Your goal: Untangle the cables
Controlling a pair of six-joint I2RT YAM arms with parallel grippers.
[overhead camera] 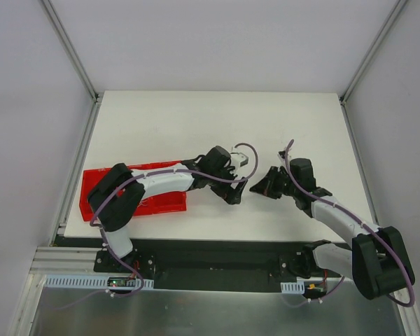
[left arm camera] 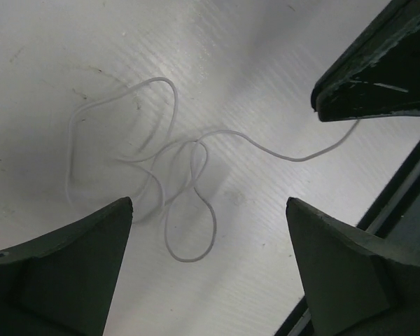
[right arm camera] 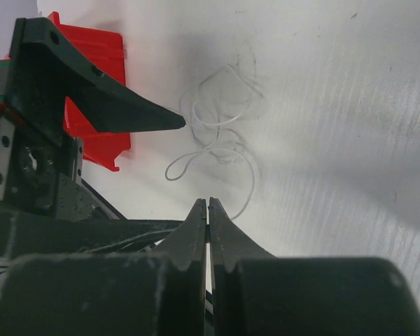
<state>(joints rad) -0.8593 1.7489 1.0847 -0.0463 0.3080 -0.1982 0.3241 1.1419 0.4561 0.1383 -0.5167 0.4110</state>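
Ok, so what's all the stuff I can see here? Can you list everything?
wires: one small tangle, whitish, on the table between the two arms' tips
tray: one, red, left side of the table, partly under the left arm
table: one, white
bars: silver, at the table's far corners
cables: lilac, along both arms
left arm: one, white and black, jaws open, facing the tangle
right arm: one, white and black, jaws closed, seemingly on a wire end

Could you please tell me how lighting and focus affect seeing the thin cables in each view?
Left wrist: the cables are crisp, though pale against the glary table. Right wrist: fainter, washed out by glare. Top external: evenly lit, cables too thin to see.
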